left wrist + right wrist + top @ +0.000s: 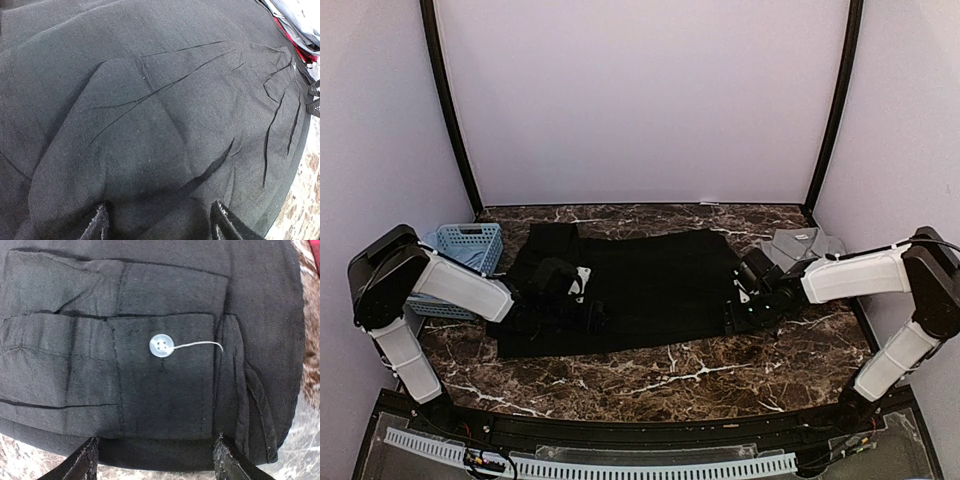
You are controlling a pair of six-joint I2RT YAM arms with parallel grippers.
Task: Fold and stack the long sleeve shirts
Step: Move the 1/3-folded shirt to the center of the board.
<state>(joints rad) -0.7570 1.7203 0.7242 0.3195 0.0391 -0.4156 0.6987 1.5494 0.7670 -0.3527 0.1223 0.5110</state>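
Note:
The large black shirt (650, 285) lies spread across the middle of the marble table. My left gripper (582, 305) hovers low over its left part. In the left wrist view its jaws (160, 226) stand open over creased black cloth (150, 125), holding nothing. My right gripper (738, 310) is at the shirt's right edge. Its jaws (156, 462) are open on either side of a black cuff (150, 390) with a pale button (161, 346) and a loose white thread. A grey shirt (802, 245) lies folded at the back right. A red-edged shirt (301, 49) peeks in beside the black one.
A light-blue lattice basket (460, 255) stands at the back left, next to the left arm's elbow. Bare marble table (720, 380) runs along the front. Black frame posts and pale walls close in the back and sides.

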